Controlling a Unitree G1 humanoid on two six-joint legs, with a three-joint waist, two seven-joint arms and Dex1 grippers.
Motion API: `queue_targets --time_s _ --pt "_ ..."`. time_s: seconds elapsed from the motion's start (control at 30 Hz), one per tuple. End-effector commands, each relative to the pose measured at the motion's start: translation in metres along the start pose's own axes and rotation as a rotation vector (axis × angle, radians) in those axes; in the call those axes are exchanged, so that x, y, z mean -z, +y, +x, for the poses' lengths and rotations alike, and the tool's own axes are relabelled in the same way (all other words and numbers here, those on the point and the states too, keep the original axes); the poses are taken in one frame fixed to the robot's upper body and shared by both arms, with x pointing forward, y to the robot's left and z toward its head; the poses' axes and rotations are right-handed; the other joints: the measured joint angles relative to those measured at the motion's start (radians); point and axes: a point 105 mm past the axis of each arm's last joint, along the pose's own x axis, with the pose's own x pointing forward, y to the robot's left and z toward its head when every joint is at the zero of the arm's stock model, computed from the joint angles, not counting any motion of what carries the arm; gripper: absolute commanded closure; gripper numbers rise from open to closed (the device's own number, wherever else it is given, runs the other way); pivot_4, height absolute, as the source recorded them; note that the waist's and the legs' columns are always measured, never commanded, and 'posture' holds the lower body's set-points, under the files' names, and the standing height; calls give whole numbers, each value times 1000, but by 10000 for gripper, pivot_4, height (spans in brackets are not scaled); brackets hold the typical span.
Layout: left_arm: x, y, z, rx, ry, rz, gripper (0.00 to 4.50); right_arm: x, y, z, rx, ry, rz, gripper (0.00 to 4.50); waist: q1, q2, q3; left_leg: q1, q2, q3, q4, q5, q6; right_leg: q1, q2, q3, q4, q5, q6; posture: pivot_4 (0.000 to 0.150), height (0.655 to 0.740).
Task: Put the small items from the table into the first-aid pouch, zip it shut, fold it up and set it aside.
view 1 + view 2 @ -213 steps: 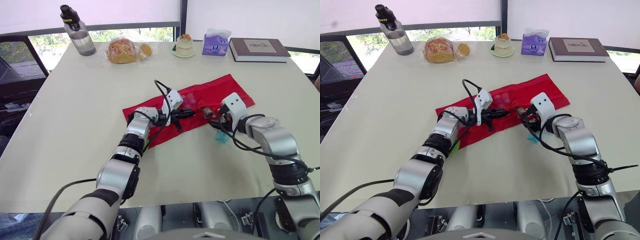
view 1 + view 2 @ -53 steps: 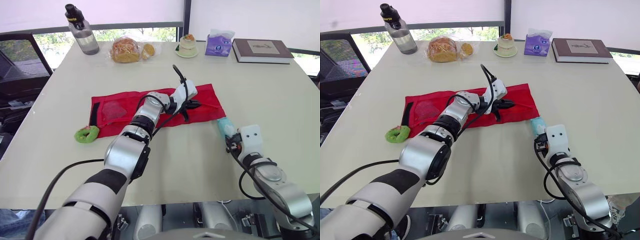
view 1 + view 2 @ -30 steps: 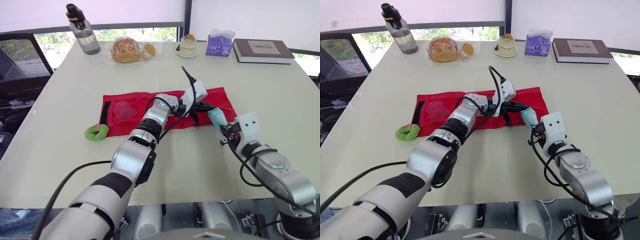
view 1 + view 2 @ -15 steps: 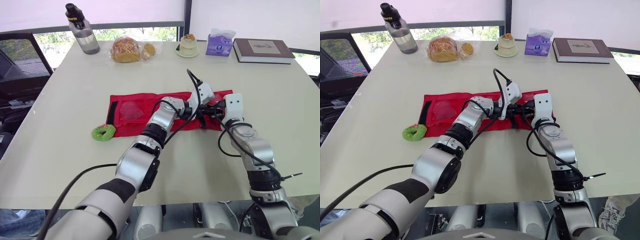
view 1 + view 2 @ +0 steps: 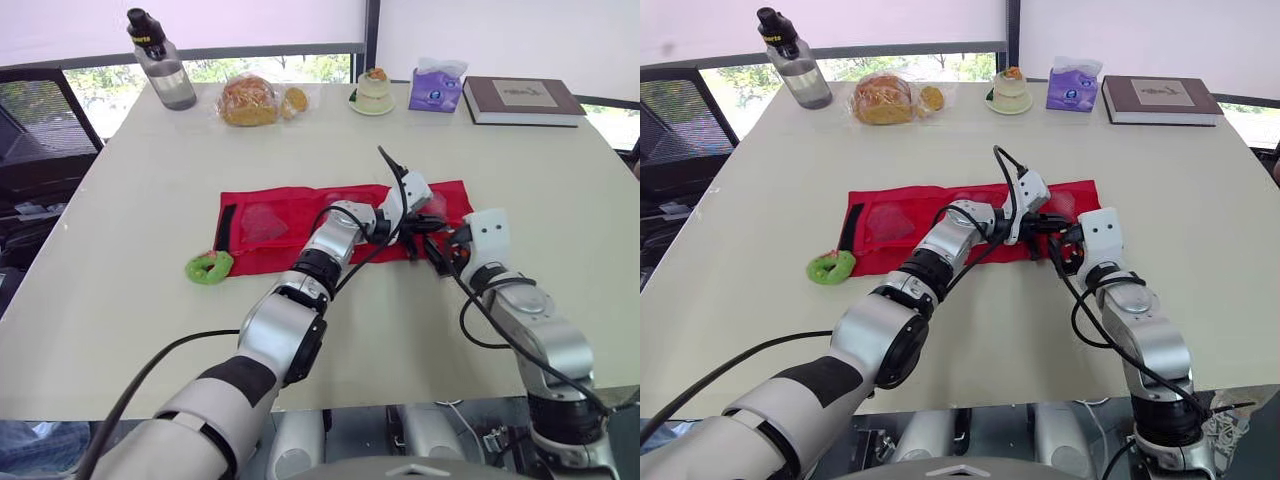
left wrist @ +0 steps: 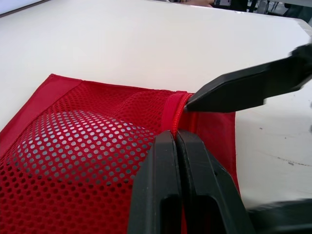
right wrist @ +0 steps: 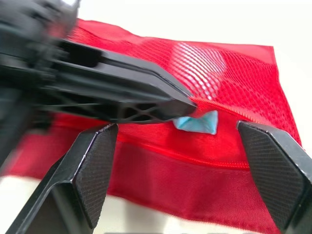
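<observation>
Here, red pouch (image 5: 285, 210) unfolded, lengthwise left-right

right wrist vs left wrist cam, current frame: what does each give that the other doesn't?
Right wrist: a light-blue packet poking from the red mesh pouch opening, between the open fingers of the right gripper. Left wrist: the left gripper, fingers pinched shut on the zipper seam. Both: the pouch, a pale item under its mesh, the white table.

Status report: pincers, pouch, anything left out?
Left pincer shut on pouch zip edge. Right pincer open, blue packet poking from the opening. Green ring out on the table.
</observation>
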Motion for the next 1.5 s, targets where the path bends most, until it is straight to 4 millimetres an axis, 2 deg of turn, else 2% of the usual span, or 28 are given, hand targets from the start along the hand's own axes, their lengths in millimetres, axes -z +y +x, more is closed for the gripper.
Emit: queue_targets --time_s 0.03,0.13,0.23,0.3,0.37,0.43,0.47,0.5,0.67,0.7,0.77,0.9,1.0,1.03,1.1,1.33,1.5 --pt "-20 -5 3 52 -60 6 45000 -17 2 -24 -60 -67 -30 3824 0 0 0 0 0 0 0 0 0 0 0 0 0 0 0 1500 7387" --pt "-20 -2 -1 48 -63 -2 45000 -9 -20 -34 27 -38 0 3824 1 0 0 -1 0 0 0 0 0 0 0 0 -1 0 0 1500 7387" --pt "-22 -1 -10 73 -90 -21 36092 4 -39 -36 76 4 -4 2630 0 0 0 0 0 0 0 0 0 0 0 0 0 0 0 1500 7387" --pt "-27 -4 -20 125 -128 -20 26664 8 -48 -34 95 12 4 2630 -4 0 0 0 0 1 0 0 0 0 0 1 0 0 0 1500 7387" --pt "-31 -7 -30 167 -153 -13 19169 10 -52 -32 99 16 11 2630 -8 0 0 1 0 1 0 0 0 0 0 1 0 0 0 1500 7387" --pt "-32 -9 -46 201 -165 -3 9294 13 -53 -29 97 22 27 2630 -16 0 0 1 1 0 0 0 0 0 0 1 1 0 0 1500 7387" --pt "-32 -9 -57 212 -164 2 6224 15 -54 -26 98 22 45 2630 -24 0 0 1 1 0 -1 0 0 0 1 1 1 0 0 1500 7387" --pt "-32 -9 -65 217 -160 4 529 16 -55 -24 100 21 60 2630 -27 1 0 1 1 0 -1 0 0 0 1 1 1 0 0 1500 7387" --pt "-24 -7 -112 202 -87 31 72 25 -57 -10 97 22 169 2630 -27 1 0 1 1 1 0 0 0 0 0 2 1 0 0 1500 7387" --pt "-23 -7 -119 201 -72 41 8 26 -56 -8 91 17 192 5063 -26 1 0 1 1 1 -1 0 0 0 0 2 1 0 0 1500 7387" --pt "-25 -9 -133 200 -54 55 0 27 -53 -4 77 16 232 10480 -23 1 0 1 1 1 0 0 0 0 0 1 0 0 0 1500 7387" --pt "-34 -17 -160 195 -45 70 0 33 -47 0 32 51 214 27289 -22 1 0 1 1 1 0 0 0 0 -1 1 0 0 0 1500 7387" --pt "-42 -24 -173 182 -54 62 0 29 -46 -1 11 25 236 41045 -25 1 0 1 1 1 0 0 0 0 -1 2 0 0 0 1500 7387" --pt "-43 -27 -178 183 -54 60 0 28 -47 -1 8 20 238 44413 -26 2 0 1 1 1 0 0 0 0 0 1 0 0 0 1500 7387" --pt "-43 -32 -184 183 -40 64 0 27 -53 -3 28 18 230 44413 -26 2 0 2 2 1 -1 0 0 0 0 1 1 0 0 1500 7387" --pt "-38 -35 -200 118 5 62 0 32 -122 -30 307 78 -6 44413 -9 2 1 1 0 2 0 0 0 0 -1 2 0 0 0 1500 7387" --pt "-38 -38 -203 86 6 55 0 32 -157 -48 445 101 -121 44413 0 2 1 2 0 3 0 0 0 0 -1 2 0 0 0 1500 7387"
